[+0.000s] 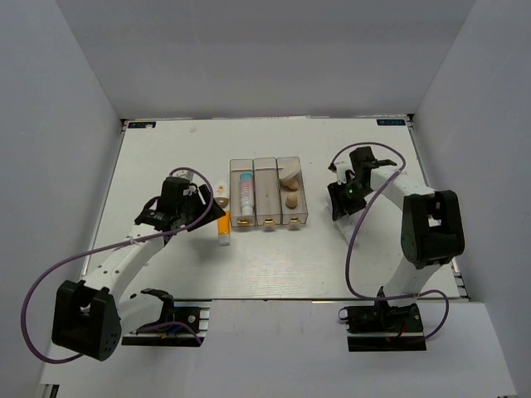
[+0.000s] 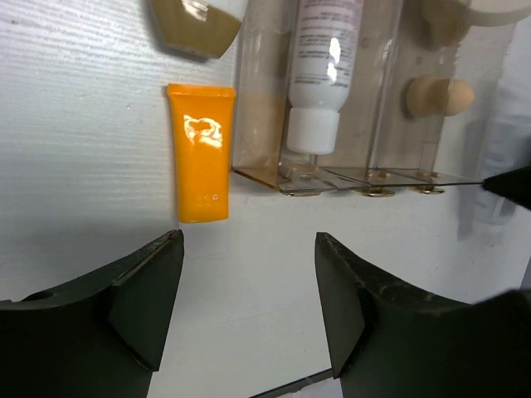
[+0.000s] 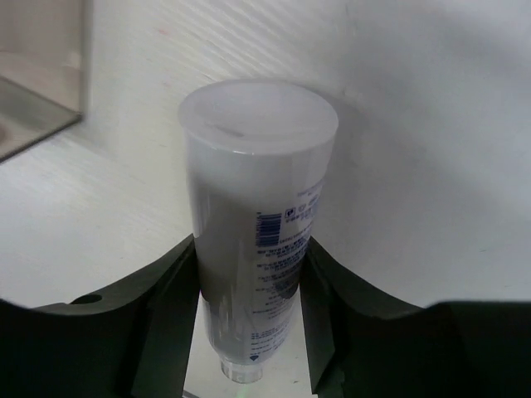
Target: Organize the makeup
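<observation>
Pretty bare setup: a white table (image 1: 166,157) boxed in by plain grey walls. There's a back wall (image 1: 265,50) at 12 o'clock, a left wall (image 1: 50,149) at 9 and a right wall (image 1: 489,124) at 3. The light is soft and even.

White table (image 1: 182,149), clear three-compartment box (image 1: 267,199) near its centre, orange tube (image 1: 224,227) lying just left of the box, white and brown bottle behind the tube.
</observation>
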